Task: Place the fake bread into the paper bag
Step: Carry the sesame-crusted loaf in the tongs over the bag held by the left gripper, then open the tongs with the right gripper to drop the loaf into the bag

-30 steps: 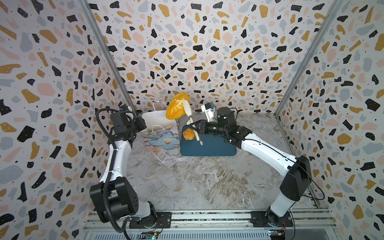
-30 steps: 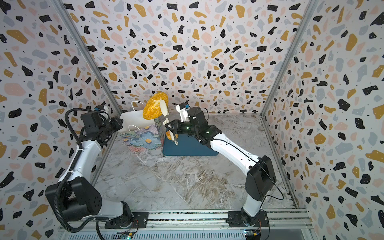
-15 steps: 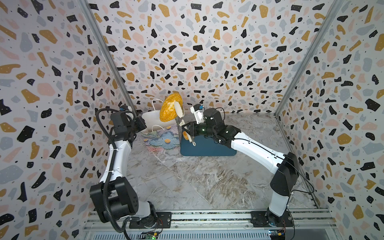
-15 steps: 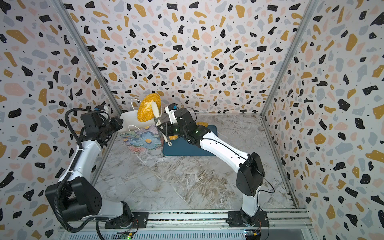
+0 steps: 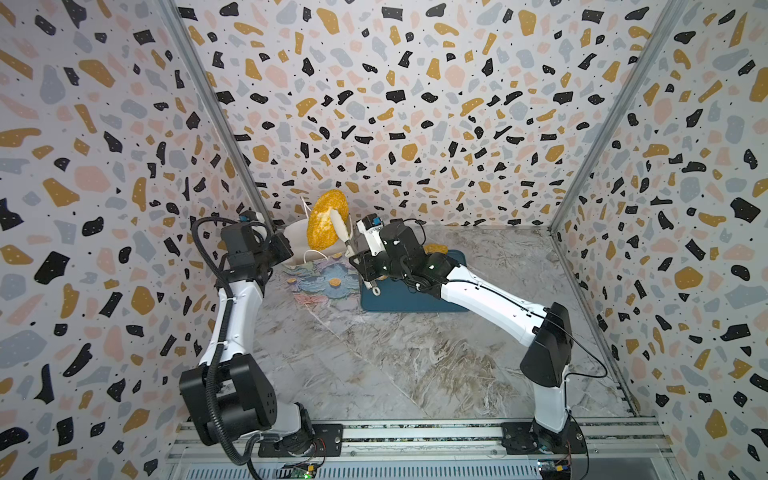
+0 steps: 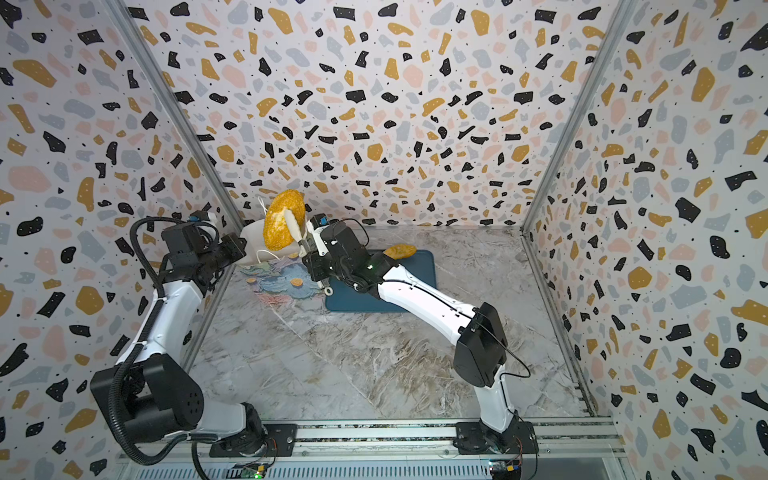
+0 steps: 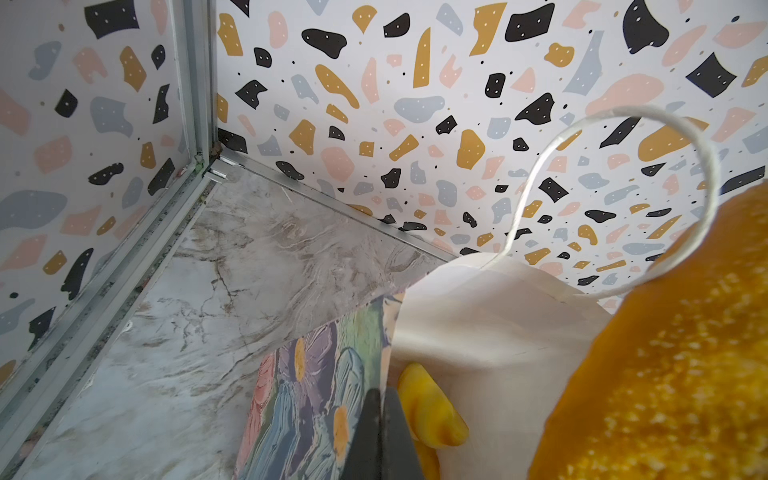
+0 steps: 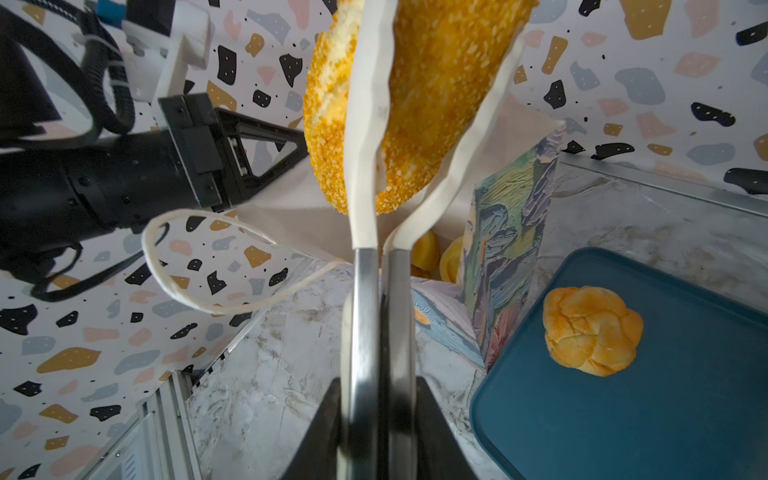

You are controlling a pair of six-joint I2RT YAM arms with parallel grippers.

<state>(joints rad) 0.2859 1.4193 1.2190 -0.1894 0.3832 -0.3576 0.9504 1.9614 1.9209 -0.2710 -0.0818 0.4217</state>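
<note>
Right hand (image 8: 440, 62) around tongs holding seeded loaf (image 5: 320, 232), at paper bag (image 8: 511, 216) mouth

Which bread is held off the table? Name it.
The large seeded loaf, pinched in tongs held by the right gripper by the paper bag; the knotted roll lies on the blue tray.

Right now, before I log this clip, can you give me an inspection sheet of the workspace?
Surface: marble-look tabletop, no spills seen.
Job's things: seeded loaf raised at the open mouth of the paper bag; yellow bread already inside it; one knotted roll on the blue tray.
Clutter: nothing seen.
Grippers: right pincer shut on the tongs holding the seeded loaf; left pincer shut on the paper bag's edge.
Cables: black hose along the left arm; thin black cable on the right arm.
Surroundings: terrazzo-patterned walls on three sides; metal rail at the front.
</note>
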